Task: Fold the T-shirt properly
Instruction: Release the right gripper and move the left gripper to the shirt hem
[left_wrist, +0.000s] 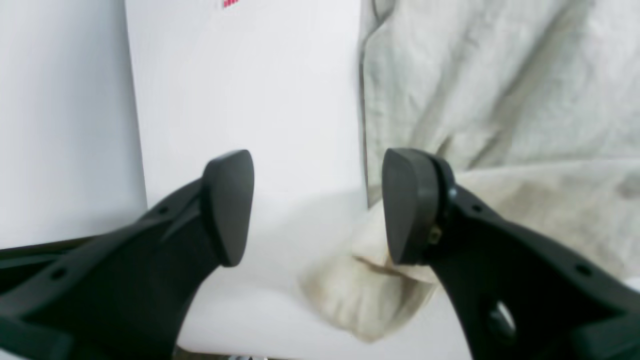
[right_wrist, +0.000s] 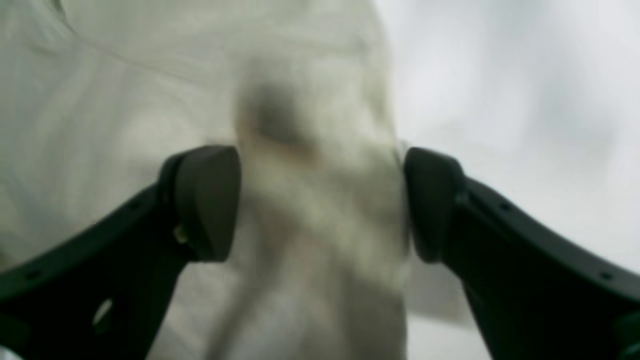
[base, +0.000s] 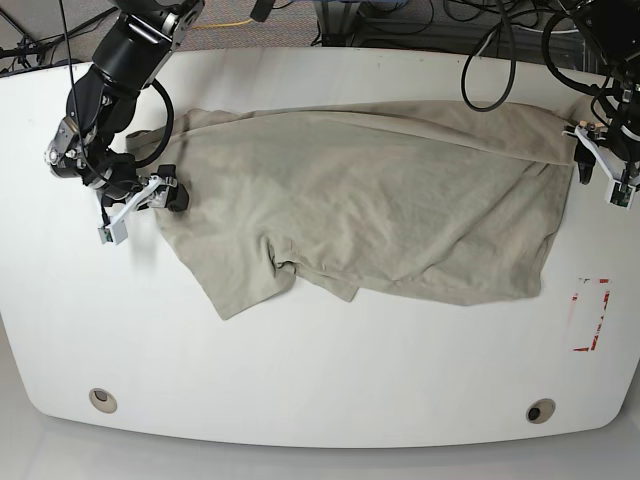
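Note:
The beige T-shirt (base: 380, 200) lies spread and wrinkled across the white table (base: 320, 370); a sleeve points toward the front left. My right gripper (base: 172, 190) is at the shirt's left edge. In the right wrist view it (right_wrist: 320, 202) stands open, with blurred shirt fabric (right_wrist: 310, 225) filling the gap between the pads. My left gripper (base: 582, 150) is at the shirt's far right corner. In the left wrist view it (left_wrist: 317, 207) is open, and a rumpled corner of the shirt (left_wrist: 360, 295) lies just under the right pad (left_wrist: 407, 205), not pinched.
A red dashed marking (base: 592, 315) is on the table at the right, beyond the shirt's edge. Two round holes (base: 101, 399) (base: 540, 410) sit near the front edge. Cables (base: 490, 60) hang at the back right.

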